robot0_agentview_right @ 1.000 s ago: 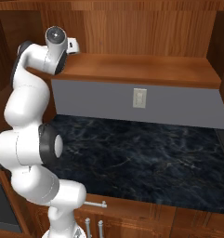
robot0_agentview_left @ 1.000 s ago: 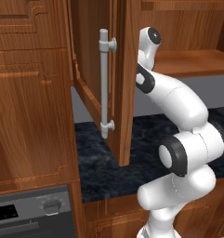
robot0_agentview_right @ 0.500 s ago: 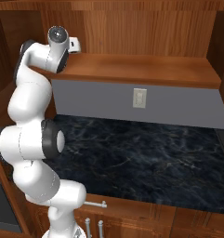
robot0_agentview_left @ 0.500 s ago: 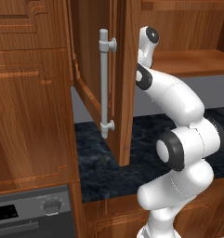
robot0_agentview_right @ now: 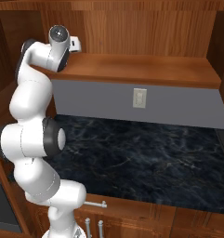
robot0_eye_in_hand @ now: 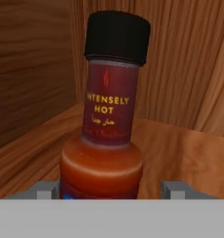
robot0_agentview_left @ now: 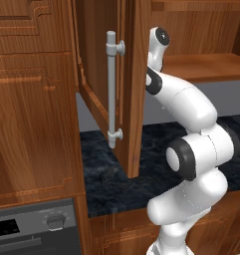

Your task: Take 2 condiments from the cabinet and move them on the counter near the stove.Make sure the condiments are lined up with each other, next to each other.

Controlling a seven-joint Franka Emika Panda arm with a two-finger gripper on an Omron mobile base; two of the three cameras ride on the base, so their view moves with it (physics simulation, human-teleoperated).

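Observation:
A dark red sauce bottle (robot0_eye_in_hand: 106,139) with a black cap and an "Intensely Hot" label stands upright on the cabinet's wooden shelf (robot0_eye_in_hand: 187,148), close in front of the hand. My gripper (robot0_eye_in_hand: 108,190) is open, one fingertip (robot0_eye_in_hand: 46,190) on each side of the bottle's wide base. The left tip is nearly against it and the right one is a small gap away. The arm reaches up behind the open cabinet door (robot0_agentview_left: 134,89), its wrist (robot0_agentview_right: 60,37) at the left end of the shelf (robot0_agentview_right: 141,69).
The door's long grey bar handle (robot0_agentview_left: 111,89) hangs left of the arm. The dark marbled counter (robot0_agentview_right: 141,158) runs below the shelf, with a wall outlet (robot0_agentview_right: 140,97) above it. A grey appliance with a knob (robot0_agentview_left: 32,229) sits at the lower left.
The arm's elbow has shifted slightly to the left. The hand stays at the left end of the cabinet shelf.

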